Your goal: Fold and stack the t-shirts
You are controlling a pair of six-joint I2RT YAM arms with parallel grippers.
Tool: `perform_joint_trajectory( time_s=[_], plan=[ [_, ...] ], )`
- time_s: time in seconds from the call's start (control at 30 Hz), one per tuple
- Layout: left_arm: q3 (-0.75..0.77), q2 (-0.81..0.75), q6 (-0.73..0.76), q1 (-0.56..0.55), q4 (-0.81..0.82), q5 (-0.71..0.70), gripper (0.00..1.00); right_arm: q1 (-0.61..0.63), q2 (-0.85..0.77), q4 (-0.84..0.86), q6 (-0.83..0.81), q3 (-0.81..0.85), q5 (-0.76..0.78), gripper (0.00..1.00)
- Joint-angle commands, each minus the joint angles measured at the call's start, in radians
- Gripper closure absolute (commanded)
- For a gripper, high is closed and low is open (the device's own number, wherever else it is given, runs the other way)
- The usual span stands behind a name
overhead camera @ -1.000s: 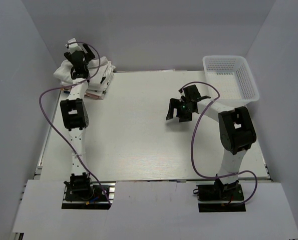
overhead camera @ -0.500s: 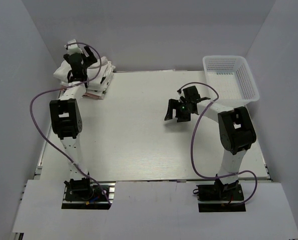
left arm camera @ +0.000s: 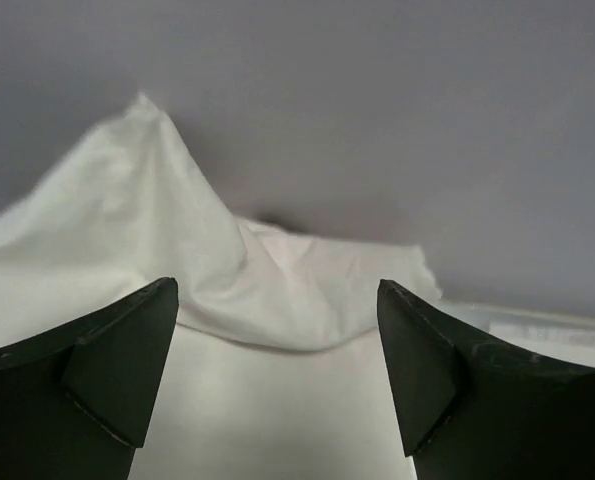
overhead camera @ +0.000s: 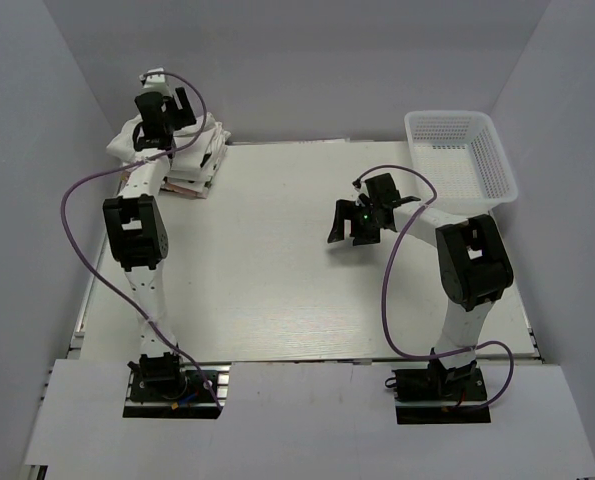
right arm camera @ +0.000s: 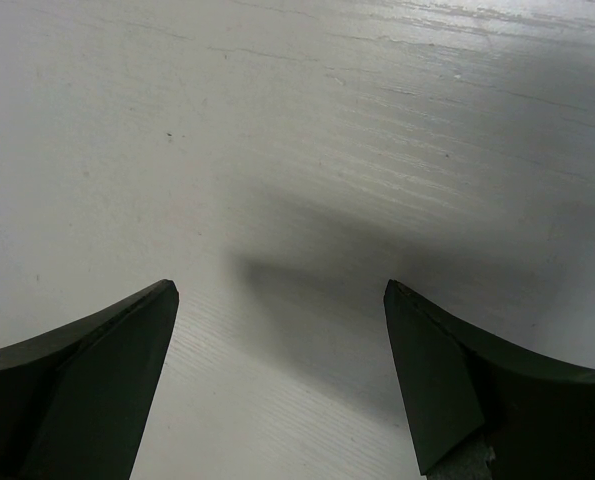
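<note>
A stack of folded whitish t-shirts (overhead camera: 195, 152) lies at the table's far left corner. My left gripper (overhead camera: 155, 128) hangs over the stack, open and empty. In the left wrist view the whitish cloth (left arm camera: 277, 300) lies just below and beyond the open gripper (left arm camera: 277, 375), with one fold peaked up at the left. My right gripper (overhead camera: 349, 232) is open and empty above the bare table right of the middle; the right wrist view shows the open gripper (right arm camera: 277, 385) over only tabletop. The white tee with green sleeves and the cartoon print is not in view.
A white plastic mesh basket (overhead camera: 492, 160) stands at the far right corner, hanging a little over the table's edge. Grey walls close the table on the left, back and right. Purple cables loop from both arms.
My left arm has shifted a little, tilting its gripper over the stack. My right gripper has barely moved.
</note>
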Motion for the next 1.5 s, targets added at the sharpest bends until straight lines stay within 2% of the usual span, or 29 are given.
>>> perform_joint_trajectory(
  time_s=[0.0,0.17,0.23,0.33,0.37,0.43,0.67,0.83,0.97,1.07,1.23,1.33,1.47],
  plan=[
    [0.133,0.064,0.074,-0.001,-0.271,0.062,0.10,0.003,0.003,-0.011,-0.025,0.022,-0.011,0.10],
    [0.031,0.038,0.136,-0.001,-0.190,0.051,0.14,0.001,0.031,-0.022,-0.025,0.042,-0.013,0.10],
    [0.017,0.038,0.178,-0.001,-0.162,0.094,0.14,0.004,0.038,-0.022,-0.025,0.051,-0.019,0.10],
    [0.090,0.106,0.211,-0.001,-0.191,0.094,0.14,0.003,0.055,-0.024,-0.021,0.064,-0.026,0.10],
    [0.177,0.135,0.211,-0.001,-0.209,0.082,0.14,0.003,0.061,-0.027,-0.018,0.064,-0.028,0.10],
    [0.241,0.207,0.211,-0.001,-0.220,0.033,0.14,0.004,0.058,-0.030,-0.015,0.062,-0.029,0.10],
    [0.281,0.279,0.156,-0.001,-0.150,0.024,0.11,-0.002,0.080,-0.064,-0.035,0.116,0.012,0.10],
    [0.258,0.279,0.145,-0.001,-0.088,0.041,0.10,-0.001,0.086,-0.048,-0.028,0.119,-0.022,0.10],
    [0.246,0.299,0.091,-0.001,0.020,-0.004,0.06,0.003,0.100,-0.050,-0.028,0.131,-0.029,0.10],
    [0.236,0.351,0.029,-0.001,0.180,-0.016,0.05,0.002,0.111,-0.045,-0.023,0.137,-0.036,0.10],
    [0.359,0.493,-0.045,-0.001,0.466,-0.030,0.05,0.001,0.147,-0.065,-0.021,0.182,-0.040,0.10],
    [0.434,0.567,-0.105,-0.001,0.528,-0.062,0.05,-0.001,0.164,-0.077,-0.021,0.203,-0.039,0.10],
    [0.391,0.525,-0.124,-0.001,0.576,-0.050,0.03,0.004,0.174,-0.079,-0.028,0.215,-0.049,0.10]
  ],
)
